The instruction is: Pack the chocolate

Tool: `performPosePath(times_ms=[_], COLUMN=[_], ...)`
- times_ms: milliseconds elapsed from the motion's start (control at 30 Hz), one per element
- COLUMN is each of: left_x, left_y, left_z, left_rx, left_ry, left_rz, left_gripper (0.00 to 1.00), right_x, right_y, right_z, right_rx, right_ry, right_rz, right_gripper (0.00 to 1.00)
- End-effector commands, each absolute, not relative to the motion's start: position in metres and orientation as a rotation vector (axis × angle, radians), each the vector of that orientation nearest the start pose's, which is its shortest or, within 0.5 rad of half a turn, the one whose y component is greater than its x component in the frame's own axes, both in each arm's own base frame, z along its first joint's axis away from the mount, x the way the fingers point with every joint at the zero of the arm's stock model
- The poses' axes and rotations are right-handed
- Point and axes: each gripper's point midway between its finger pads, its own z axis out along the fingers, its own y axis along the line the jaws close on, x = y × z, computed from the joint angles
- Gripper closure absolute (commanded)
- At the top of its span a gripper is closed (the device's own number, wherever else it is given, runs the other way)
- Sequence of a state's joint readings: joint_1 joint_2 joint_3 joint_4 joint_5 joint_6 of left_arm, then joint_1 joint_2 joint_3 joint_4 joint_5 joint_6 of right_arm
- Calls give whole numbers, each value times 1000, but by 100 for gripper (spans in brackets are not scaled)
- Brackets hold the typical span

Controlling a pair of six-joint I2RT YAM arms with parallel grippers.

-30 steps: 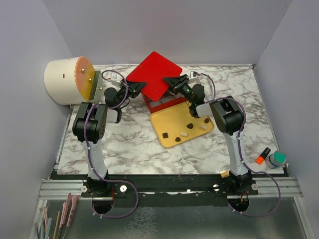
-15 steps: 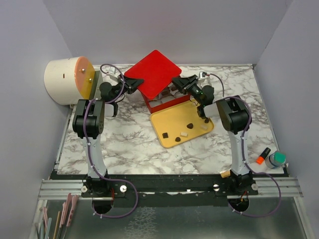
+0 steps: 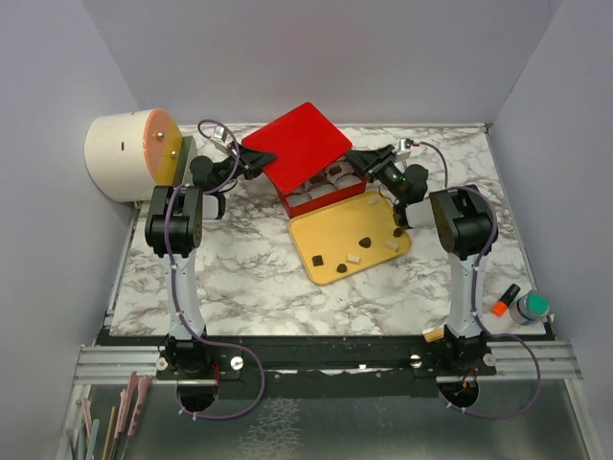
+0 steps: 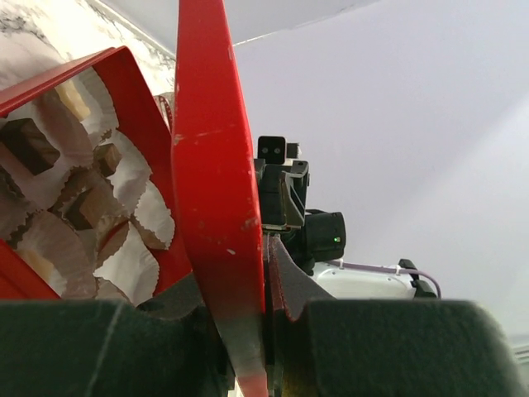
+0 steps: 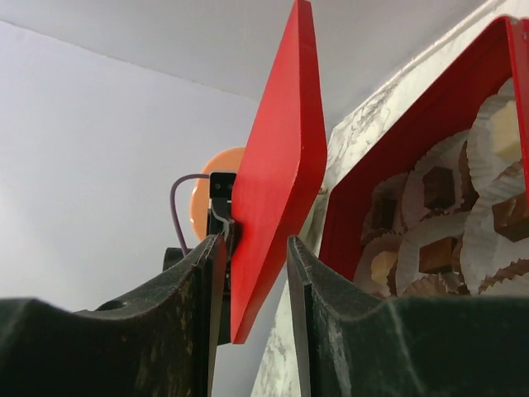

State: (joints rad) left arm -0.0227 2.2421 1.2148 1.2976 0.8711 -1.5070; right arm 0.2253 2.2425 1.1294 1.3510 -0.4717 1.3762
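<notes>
From above, the left tool (image 3: 261, 159) pinches the tilted flat red square lid (image 3: 299, 142) over the open red box (image 3: 321, 198). Loose dark and cream chocolate (image 3: 369, 238) lies on the flat yellow tray (image 3: 311, 230). The left wrist view shows more chocolate in white paper cups (image 4: 132, 178) inside the box. In the right wrist view the right tool (image 5: 256, 273) stands spread just short of the lid's corner.

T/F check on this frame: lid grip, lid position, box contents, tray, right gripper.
1. The left gripper is clamped on the red lid. True.
2. The lid lies flat, shut on the red box. False: it is held tilted above the open box.
3. The box holds chocolate pieces in white paper cups. True.
4. The yellow tray carries no chocolate. False: several pieces lie on it.
5. The right gripper grips the tray. False: it is open by the lid's edge.
</notes>
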Motion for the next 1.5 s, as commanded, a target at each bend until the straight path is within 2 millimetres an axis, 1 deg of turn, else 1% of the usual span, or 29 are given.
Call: performPosePath(times_ms=[0, 233, 467, 667, 933, 1033, 1133, 1333, 1367, 1467], left_x=[505, 503, 503, 503, 502, 502, 502, 502, 502, 502], left_y=[-170, -173, -175, -176, -177, -178, -178, -179, -180, -180], left_z=[204, 198, 193, 189, 176, 169, 167, 166, 166, 165], left_rx=[-190, -176, -163, -157, -173, -180, -175, -151, -147, -144], left_ry=[1578, 1590, 1613, 1632, 1681, 1706, 1719, 1750, 1752, 1760], left_rz=[-1824, -1870, -1897, -1915, -1927, -1918, -1914, -1905, -1905, -1909], left_gripper=[100, 100, 100, 100, 100, 100, 100, 100, 100, 100], right_x=[508, 514, 518, 522, 526, 529, 532, 537, 538, 543], right_y=[229, 218, 202, 190, 179, 181, 183, 187, 189, 193], right_z=[188, 180, 170, 177, 187, 188, 187, 179, 175, 174], right_rx=[336, 346, 394, 407, 404, 389, 372, 309, 294, 239], right_ry=[1508, 1571, 1606, 1589, 1560, 1567, 1578, 1619, 1637, 1667], right_rz=[1550, 1439, 1296, 1199, 1113, 1116, 1140, 1235, 1255, 1315], right_gripper=[59, 59, 59, 59, 59, 59, 59, 59, 59, 59])
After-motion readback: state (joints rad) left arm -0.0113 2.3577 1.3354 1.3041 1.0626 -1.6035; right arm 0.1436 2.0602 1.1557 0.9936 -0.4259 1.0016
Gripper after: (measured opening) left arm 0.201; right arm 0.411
